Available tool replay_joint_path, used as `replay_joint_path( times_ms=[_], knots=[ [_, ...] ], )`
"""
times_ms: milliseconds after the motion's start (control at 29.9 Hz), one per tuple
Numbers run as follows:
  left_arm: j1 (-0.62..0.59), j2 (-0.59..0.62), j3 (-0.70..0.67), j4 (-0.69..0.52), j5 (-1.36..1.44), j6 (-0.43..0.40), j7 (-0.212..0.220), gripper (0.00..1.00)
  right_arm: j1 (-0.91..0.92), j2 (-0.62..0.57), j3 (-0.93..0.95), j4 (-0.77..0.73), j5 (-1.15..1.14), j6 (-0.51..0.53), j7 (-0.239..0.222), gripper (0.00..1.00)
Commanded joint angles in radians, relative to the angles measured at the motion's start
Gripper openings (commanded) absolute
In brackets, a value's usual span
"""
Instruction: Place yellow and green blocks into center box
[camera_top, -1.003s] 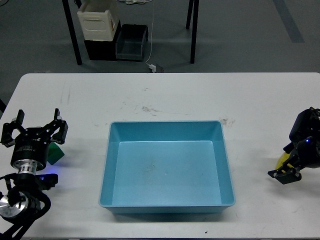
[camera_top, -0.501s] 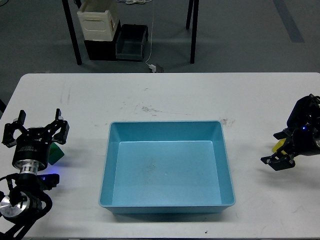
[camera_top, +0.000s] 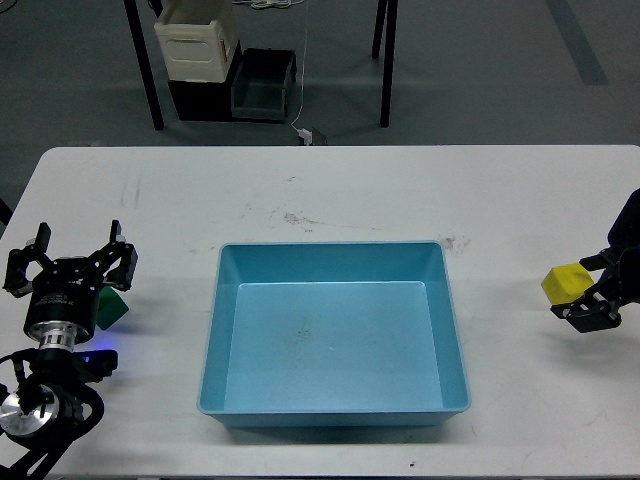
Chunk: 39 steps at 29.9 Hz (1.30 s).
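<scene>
Head view, looking down on your work surface. The shallow light-blue plastic box (camera_top: 334, 340) sits at the centre of the frame on the white rectangular table (camera_top: 330, 190); its interior holds no block.

At the right edge of the frame, a little below mid-height, your right gripper (camera_top: 597, 293) reaches in from the border. The small yellow cube-shaped block (camera_top: 563, 282) sits at its fingertips, with one dark finger (camera_top: 588, 316) below and to the right of the block and another just above it. The fingers appear open beside the yellow block, which lies well apart from the right wall of the blue box. Whether the block rests on the table or is lifted clear of it cannot be told from this view.

At the lower left of the frame, your left gripper (camera_top: 68, 264) points up the frame, its dark fingers spread wide apart with nothing between them. The small green block (camera_top: 112, 305) lies on the table just beside the gripper's silver-and-black cylindrical wrist, on its right side and partly hidden by it. This block is also well apart from the left wall of the blue box.

Beyond the far table edge, at the upper left of the frame, a cream-coloured plastic container (camera_top: 196, 40) and a dark open-fronted bin (camera_top: 263, 85) stand on the grey floor.
</scene>
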Motion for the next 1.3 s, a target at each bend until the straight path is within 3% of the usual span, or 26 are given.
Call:
replay_joint_path(
  times_ms=[0, 301, 802, 1270],
  knots=[
    [-0.002, -0.004, 0.0, 0.002, 0.0, 0.0, 0.001, 1.0, -0.006, 0.001, 0.0, -0.043, -0.001, 0.0, 0.0, 0.98],
    [-0.005, -0.004, -0.001, 0.009, 0.0, 0.0, 0.001, 1.0, -0.047, 0.021, -0.005, -0.095, -0.001, 0.0, 0.0, 0.98],
    [-0.005, -0.004, -0.009, 0.013, 0.0, -0.001, -0.001, 1.0, -0.05, 0.194, -0.002, -0.213, 0.004, 0.0, 0.0, 0.98],
    [-0.003, -0.011, -0.017, 0.028, -0.002, -0.001, -0.002, 1.0, -0.058, 0.205, -0.006, -0.204, 0.004, 0.0, 0.0, 0.96]
  ],
)
